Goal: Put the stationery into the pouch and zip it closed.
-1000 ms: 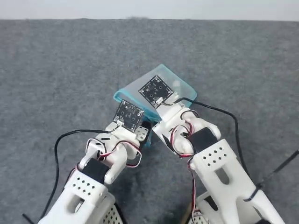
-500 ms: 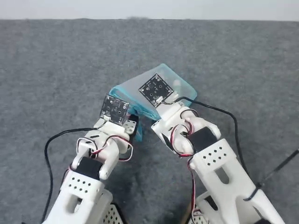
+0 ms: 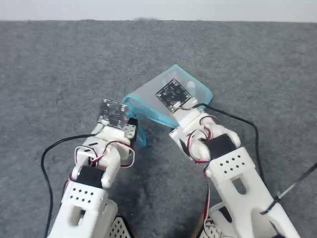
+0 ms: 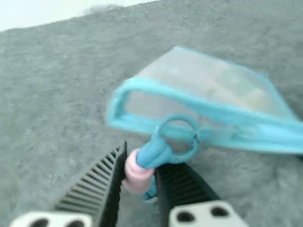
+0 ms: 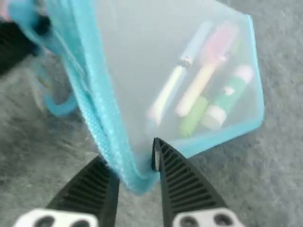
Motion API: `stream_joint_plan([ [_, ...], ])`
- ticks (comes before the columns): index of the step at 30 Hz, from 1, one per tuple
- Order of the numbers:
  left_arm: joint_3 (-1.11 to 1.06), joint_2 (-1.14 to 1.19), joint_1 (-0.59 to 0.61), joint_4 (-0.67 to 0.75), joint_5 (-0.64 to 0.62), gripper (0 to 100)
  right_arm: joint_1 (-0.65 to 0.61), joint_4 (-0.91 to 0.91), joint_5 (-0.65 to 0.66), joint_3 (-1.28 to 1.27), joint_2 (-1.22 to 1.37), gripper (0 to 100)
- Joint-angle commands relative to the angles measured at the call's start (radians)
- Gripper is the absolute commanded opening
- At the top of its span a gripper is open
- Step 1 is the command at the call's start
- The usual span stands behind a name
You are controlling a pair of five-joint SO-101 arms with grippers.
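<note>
The translucent pouch (image 3: 146,97) with blue trim lies mid-table, partly under the right arm's wrist camera. Several pens and markers (image 5: 203,90) lie inside the pouch (image 5: 156,56). My right gripper (image 5: 131,157) is shut on the pouch's blue zip edge at one end corner. At the other end, my left gripper (image 4: 141,161) is shut on the zipper pull (image 4: 152,153), a blue tab with a pink piece and a ring (image 4: 177,137). The pouch (image 4: 203,85) stretches away beyond it. In the high view the left gripper (image 3: 132,130) sits just left of the pouch's near end.
Grey carpet-like cloth (image 3: 59,64) covers the whole table. Both white arms (image 3: 94,178) come in from the near edge, with black cables (image 3: 49,148) looping beside them. A pale wall strip runs along the far edge.
My left gripper has moved left with the zipper pull in it. The pouch and my right gripper have shifted slightly right and turned a little.
</note>
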State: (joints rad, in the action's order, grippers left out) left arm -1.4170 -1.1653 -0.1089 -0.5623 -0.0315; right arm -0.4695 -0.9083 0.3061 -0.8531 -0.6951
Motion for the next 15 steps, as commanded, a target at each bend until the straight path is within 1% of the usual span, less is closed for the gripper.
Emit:
stream_joint_plan([
  [1,0.036,-0.035,0.04,0.04,-0.015,1,0.068,0.001,0.018,-0.002,-0.007,0.6],
  [6,0.036,-0.035,0.043,0.04,-0.015,1,0.124,0.001,0.026,-0.005,-0.007,0.6],
  [15,0.035,-0.035,0.044,0.04,-0.015,1,0.344,0.105,0.164,-0.17,-0.008,0.6],
])
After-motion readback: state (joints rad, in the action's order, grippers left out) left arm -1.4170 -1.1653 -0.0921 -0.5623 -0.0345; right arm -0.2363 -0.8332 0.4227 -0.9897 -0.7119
